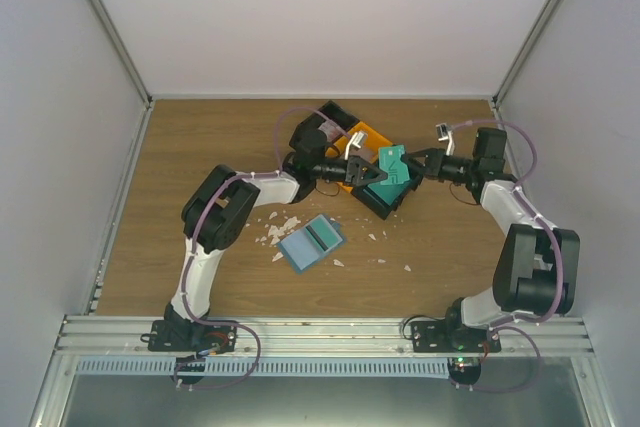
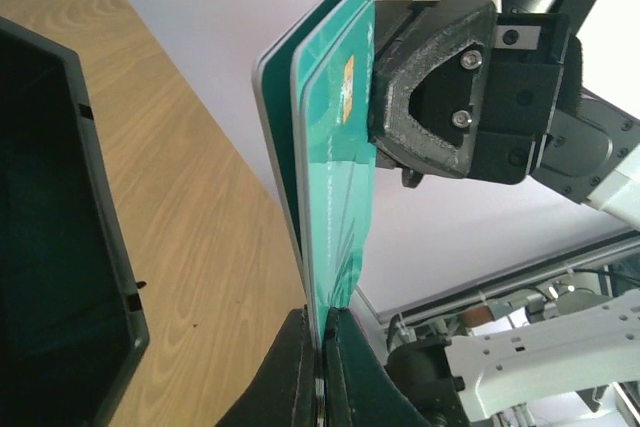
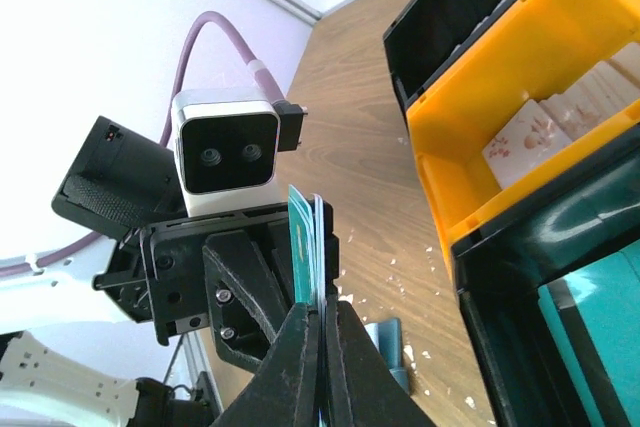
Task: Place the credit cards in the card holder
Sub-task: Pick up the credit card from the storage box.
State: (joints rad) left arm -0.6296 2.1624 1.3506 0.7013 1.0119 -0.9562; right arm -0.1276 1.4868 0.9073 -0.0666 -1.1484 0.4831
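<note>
A small stack of teal-green credit cards (image 1: 393, 160) is held flat in the air above the black bin, between both grippers. My left gripper (image 1: 372, 173) is shut on one edge of the stack, as the left wrist view shows (image 2: 322, 332) with the cards (image 2: 335, 177) sticking out from its fingers. My right gripper (image 1: 411, 162) is shut on the opposite edge (image 3: 322, 307) of the cards (image 3: 305, 232). The card holder (image 1: 311, 242) lies open on the table, light blue with a dark slot strip; a part of it shows in the right wrist view (image 3: 386, 339).
A black bin (image 1: 398, 197) below the grippers holds more teal cards (image 3: 600, 317). An orange bin (image 1: 362, 139) behind it holds whitish cards (image 3: 520, 142). Another black bin (image 1: 325, 119) stands further back. White scraps (image 1: 280, 225) lie around the holder.
</note>
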